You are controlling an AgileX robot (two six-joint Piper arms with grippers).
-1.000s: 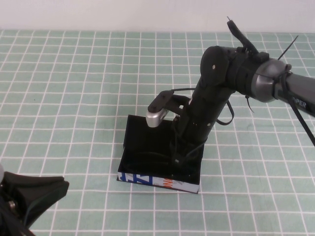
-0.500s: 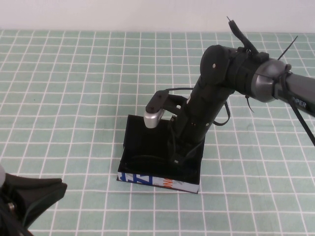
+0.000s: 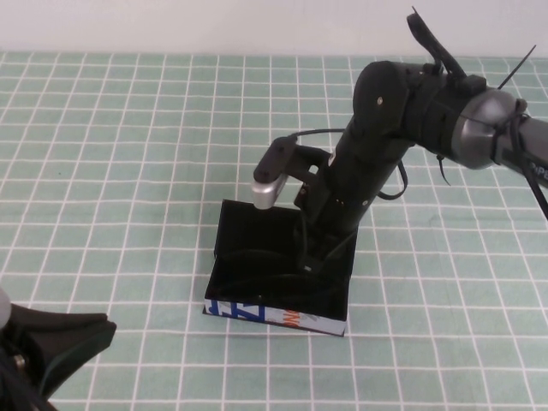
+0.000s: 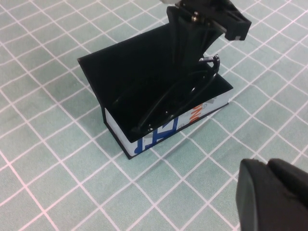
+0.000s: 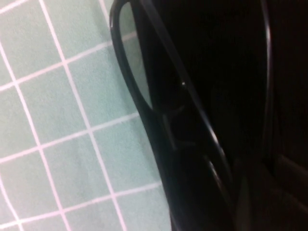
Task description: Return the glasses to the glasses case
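Step in hand: you are at the placing stage; the glasses [image 4: 166,103] lie down inside the open glasses case [image 3: 278,318], and the lid is still up.
Glasses: in the left wrist view you see their thin frame outline and one arm against the black interior, near the printed front wall. In the right wrist view one lens rim sits close under the camera, with the green checked table cover [image 3: 128,128] showing through the lens.
Case: it stands near the middle of the table cover, its white front with blue and orange print facing the robot, the lid raised on the far side.
Right gripper: your right gripper [image 3: 310,257] reaches down into the case on its right side. Its fingers are drawn nearly together; you cannot see from these views whether they pinch part of the frame or have merely closed beside it.
Left gripper: your left gripper [image 3: 51,342] is parked high at the near left corner, well apart from the case; it is closed.
Next move: judge first whether the frame is free of the fingers. If so, lift the right arm straight up out of the case without snagging the arm or the dangling cable [image 3: 301,248], then bring the lid down.
Risk: a tilted withdrawal could drag the glasses back out or tip the light case.
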